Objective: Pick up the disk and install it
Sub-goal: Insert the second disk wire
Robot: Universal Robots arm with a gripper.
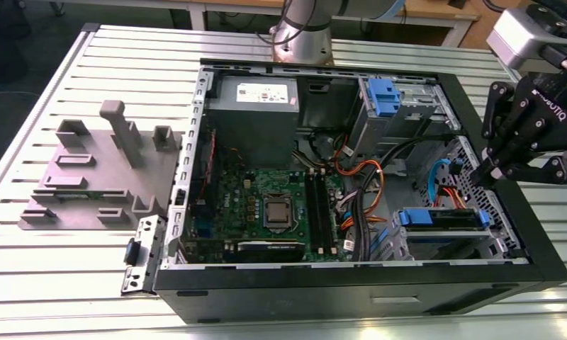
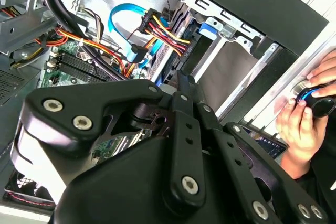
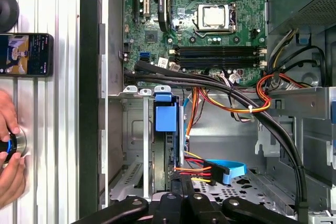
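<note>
Open black tower computer case [image 1: 359, 294] lay on its side on the slatted metal table [image 1: 37, 241], green motherboard [image 1: 264, 191] exposed. The disk, a flat silver hard drive in a blue plastic frame [image 1: 441, 219], sat edge-up in the lower drive cage by the case front, and its blue tab [image 3: 167, 118] showed in the first wrist view. The black gripper [image 1: 480, 177] hung just above that cage with its fingers [image 3: 185, 182] drawn together on nothing, beside the orange and blue cables [image 3: 210, 170]. A person's hands [image 3: 8, 150] rested on a knob on the table. Judged: the drive is dense, rigid, smooth-sided and shock-sensitive. It is best taken across the framed long edges, not by the label face, and kept clear of the cables.
</note>
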